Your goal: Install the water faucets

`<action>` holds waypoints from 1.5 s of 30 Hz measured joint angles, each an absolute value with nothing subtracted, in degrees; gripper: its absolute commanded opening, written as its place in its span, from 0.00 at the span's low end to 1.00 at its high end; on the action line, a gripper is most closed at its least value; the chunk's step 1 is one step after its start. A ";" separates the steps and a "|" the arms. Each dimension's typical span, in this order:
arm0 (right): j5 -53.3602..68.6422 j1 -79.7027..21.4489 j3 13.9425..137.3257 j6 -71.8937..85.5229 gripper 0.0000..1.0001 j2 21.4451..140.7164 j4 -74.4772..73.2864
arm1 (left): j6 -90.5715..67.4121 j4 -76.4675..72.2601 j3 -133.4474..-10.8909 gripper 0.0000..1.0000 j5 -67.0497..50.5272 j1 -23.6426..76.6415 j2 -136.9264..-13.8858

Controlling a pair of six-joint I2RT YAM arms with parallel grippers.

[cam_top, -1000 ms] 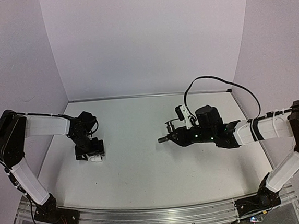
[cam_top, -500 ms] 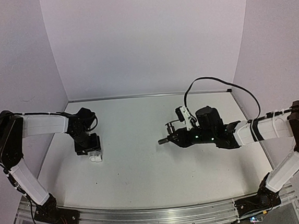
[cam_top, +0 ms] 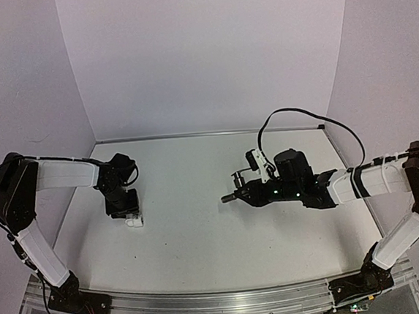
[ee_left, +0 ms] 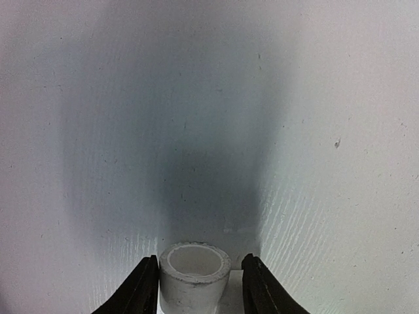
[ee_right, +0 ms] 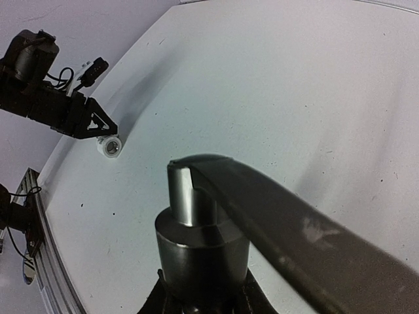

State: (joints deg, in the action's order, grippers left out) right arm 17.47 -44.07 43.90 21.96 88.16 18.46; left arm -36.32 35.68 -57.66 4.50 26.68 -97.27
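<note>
Item 1, white fitting (cam_top: 134,223): centre-left of overhead view, between closing left gripper (cam_top: 128,212) fingers, open mouth presented outward, likely for mating.
Item 2, faucet (cam_top: 235,186): centre-right, clamped in right gripper (cam_top: 248,192), aimed leftward toward fitting, well apart.

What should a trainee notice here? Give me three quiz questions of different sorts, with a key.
1. True or false: the metal tap lies flat on the table.
2. The white fitting is: A) between the left pincer's fingers; B) screwed onto the tap; C) out of every view.
3. Which pincer holds the tap?
Key: 1 false; 2 A; 3 the right pincer.
</note>
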 measured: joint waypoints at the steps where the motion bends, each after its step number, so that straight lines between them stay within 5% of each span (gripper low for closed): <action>1: 17.47 -44.07 43.90 21.96 0.00 88.16 18.46 | -36.37 35.43 -57.60 0.39 4.49 26.68 -97.36; 5: 17.47 -44.08 43.90 21.96 0.00 88.16 18.46 | -36.32 33.47 -56.57 0.34 4.10 26.68 -97.66; 14: 17.41 -44.28 43.95 21.42 0.00 88.23 18.26 | -36.08 29.79 -53.93 0.01 1.90 26.42 -95.77; 31: 18.97 -56.65 63.97 -22.48 0.00 91.04 1.74 | -27.79 29.38 -54.50 0.00 -44.25 26.40 -92.20; 45: 20.28 -63.94 87.98 -47.76 0.00 101.97 -20.51 | -27.01 29.31 -55.07 0.00 -60.26 26.74 -92.25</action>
State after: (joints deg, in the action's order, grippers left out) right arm 20.28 -63.94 87.98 -47.76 101.97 -20.51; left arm -27.01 29.31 -55.07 -60.26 26.74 -92.25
